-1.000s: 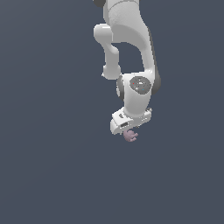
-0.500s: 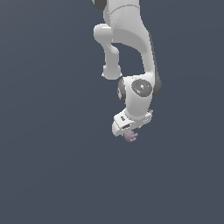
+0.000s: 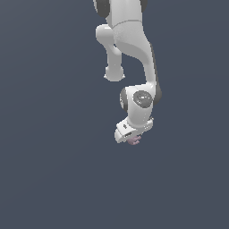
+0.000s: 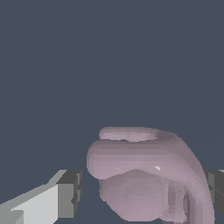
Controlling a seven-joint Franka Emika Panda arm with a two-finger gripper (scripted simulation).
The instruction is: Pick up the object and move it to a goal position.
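Filling both views from edge to edge is a flat, featureless slate-grey backdrop (image 3: 49, 179), with no seam or edge on it to show whether it is floor, table or plain background. Against it the white Panda arm (image 3: 129, 40) comes down from the top of the exterior view, its rounded links folding past a side joint and then a round grey-capped wrist joint (image 3: 142, 99). Below that joint sits the blocky white hand, tilted, with the jaws (image 3: 132, 139) at its lower end pointing down and toward the exterior view's right. The pink-mauve object (image 3: 134, 141) shows as a small lump just under the hand, touching it and far smaller than it. In the wrist view the same object (image 4: 144, 175) looms large and close: a rounded, lumpy body with a thick curled prong arching over its top and down one side. One grey pad (image 4: 70, 194) on its white finger stands a little clear of the object on one side, while the other pad (image 4: 216, 186), mostly cut off at the frame edge, lies against the curved prong. Whether the jaws are truly clamped on the object I cannot tell from these views.
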